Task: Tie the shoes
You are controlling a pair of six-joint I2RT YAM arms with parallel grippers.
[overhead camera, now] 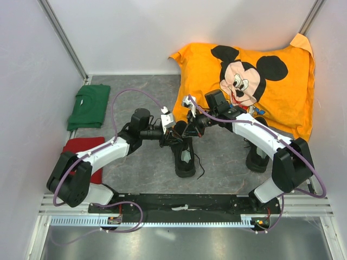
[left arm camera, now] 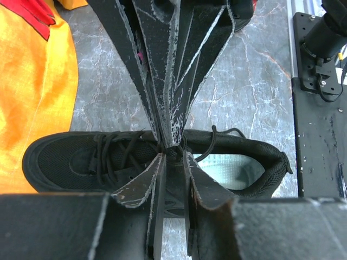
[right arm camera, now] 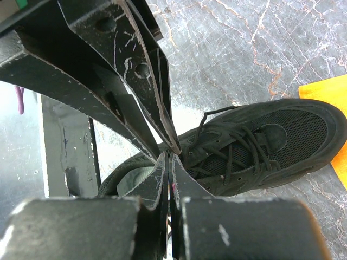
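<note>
One black shoe (overhead camera: 185,160) lies mid-table with its toe toward the far side. It also shows in the left wrist view (left arm camera: 65,157) and in the right wrist view (right arm camera: 282,141), and its pale insole (left arm camera: 233,170) is visible. Both grippers meet over its laces near the tongue. My left gripper (left arm camera: 173,156) has a narrow gap between its fingers, right at the lace knot. My right gripper (right arm camera: 169,154) is pinched shut with a thin lace strand between its fingers. A lace loop (left arm camera: 214,141) stands beside them. The second shoe (overhead camera: 256,161) sits to the right, partly hidden by the right arm.
An orange Mickey Mouse cloth (overhead camera: 271,92) fills the back right, close to the shoe's toe. A folded green shirt (overhead camera: 89,105) and a red cloth (overhead camera: 81,146) lie at the left. The black base rail (overhead camera: 184,208) runs along the near edge. Walls close in both sides.
</note>
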